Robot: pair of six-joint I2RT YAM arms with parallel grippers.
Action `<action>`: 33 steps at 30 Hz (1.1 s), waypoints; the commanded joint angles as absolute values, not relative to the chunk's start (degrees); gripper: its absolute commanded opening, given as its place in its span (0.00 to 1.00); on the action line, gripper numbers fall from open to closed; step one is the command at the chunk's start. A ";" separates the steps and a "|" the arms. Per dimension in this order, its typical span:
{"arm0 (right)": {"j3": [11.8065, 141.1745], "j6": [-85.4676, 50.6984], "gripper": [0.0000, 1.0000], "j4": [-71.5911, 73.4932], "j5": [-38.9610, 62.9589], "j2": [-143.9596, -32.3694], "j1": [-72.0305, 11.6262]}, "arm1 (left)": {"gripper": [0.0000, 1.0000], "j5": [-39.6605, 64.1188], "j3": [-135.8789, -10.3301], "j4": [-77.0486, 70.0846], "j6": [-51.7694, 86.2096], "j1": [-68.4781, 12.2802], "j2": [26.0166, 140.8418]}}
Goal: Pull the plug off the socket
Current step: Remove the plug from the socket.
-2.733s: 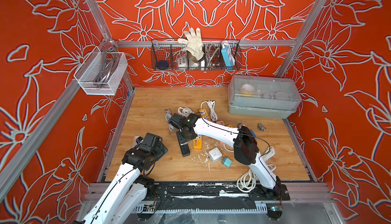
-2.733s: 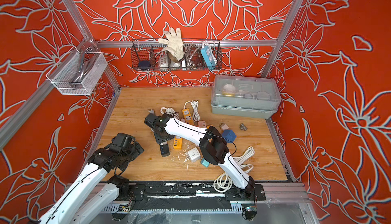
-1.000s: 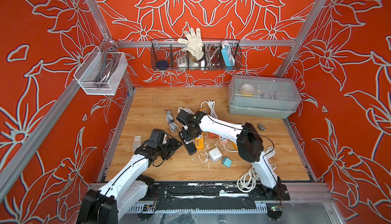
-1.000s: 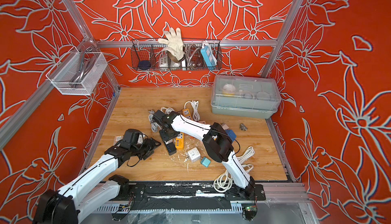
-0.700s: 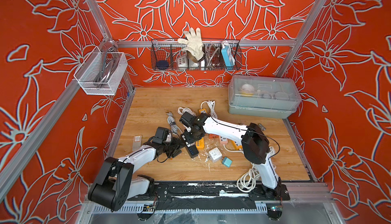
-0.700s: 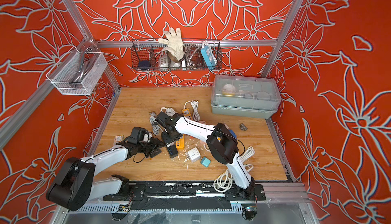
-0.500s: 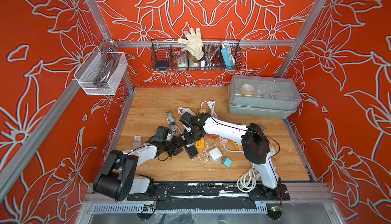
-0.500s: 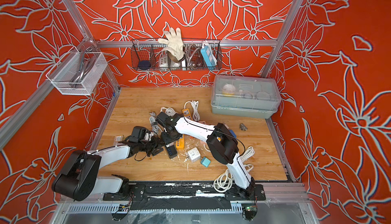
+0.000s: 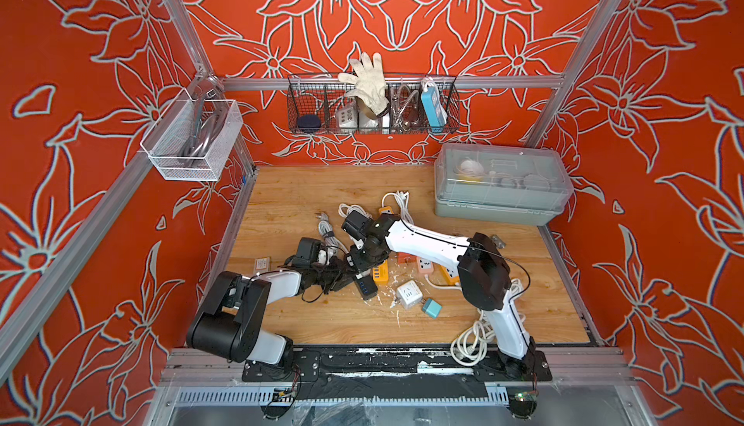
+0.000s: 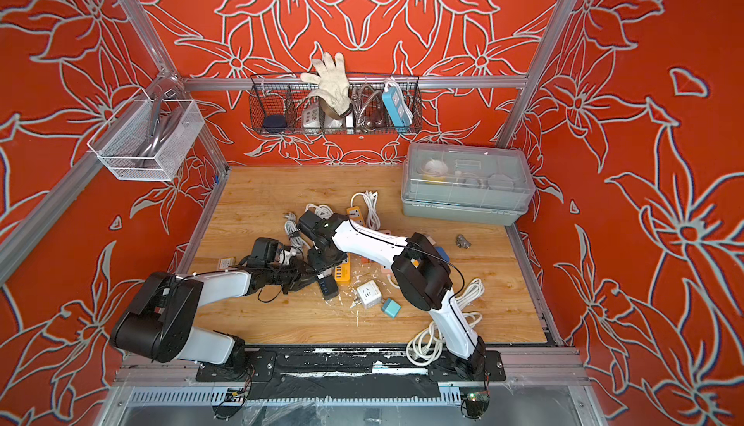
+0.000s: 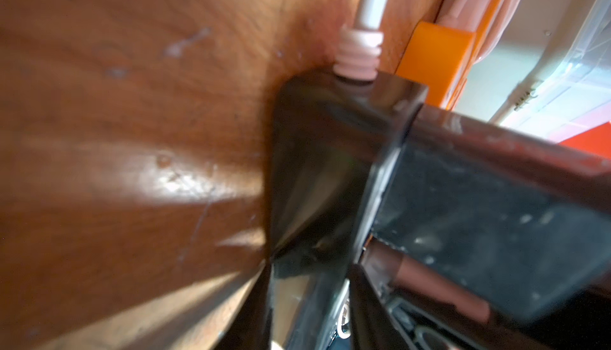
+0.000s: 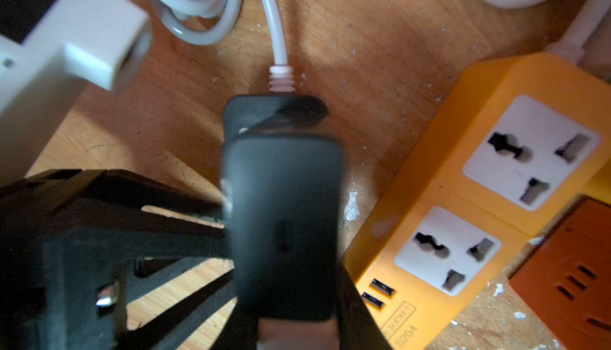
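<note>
At grip stage, before pull. In right hand (image 9: 361, 259), clamped tight: black plug (image 12: 282, 226). Against black socket strip (image 9: 365, 286) on tabletop (image 9: 306, 198): left hand (image 9: 342, 277), hold impossible to tell. Next: brace strip, draw plug straight out, no twist.

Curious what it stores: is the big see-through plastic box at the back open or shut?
Shut: the clear-lidded grey plastic box has its lid seated on the base in both top views.
</note>
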State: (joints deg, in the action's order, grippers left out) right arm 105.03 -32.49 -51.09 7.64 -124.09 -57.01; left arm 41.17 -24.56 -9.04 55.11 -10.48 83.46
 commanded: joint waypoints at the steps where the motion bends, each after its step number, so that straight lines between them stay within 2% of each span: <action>1: 113.49 -33.79 0.11 -55.85 7.32 -127.14 -57.38 | 0.28 32.49 -22.29 0.79 54.85 -10.20 87.24; 5: 115.65 -33.07 0.11 -58.13 5.58 -126.39 -55.81 | 0.27 31.90 -22.26 2.67 54.50 -9.37 89.82; 12: 105.99 -36.29 0.11 -51.41 4.11 -120.60 -60.57 | 0.25 32.78 -22.59 2.87 54.01 -7.05 93.46; 16: 112.48 -37.02 0.10 -55.03 0.53 -123.45 -61.16 | 0.25 33.13 -23.19 2.67 53.62 -6.35 94.61; 20: 117.68 -36.70 0.10 -59.16 0.47 -125.95 -57.71 | 0.24 33.57 -23.55 2.68 52.93 -6.10 95.54; 25: 111.02 -37.32 0.10 -57.31 0.76 -121.92 -57.41 | 0.24 33.75 -24.15 3.07 51.97 -6.02 96.11; 29: 104.31 -40.77 0.10 -52.08 2.75 -119.72 -60.90 | 0.24 33.84 -24.70 3.25 51.59 -6.02 96.86; 33: 111.68 -40.36 0.10 -55.88 1.21 -122.97 -61.45 | 0.24 33.91 -24.79 3.18 51.59 -6.09 97.56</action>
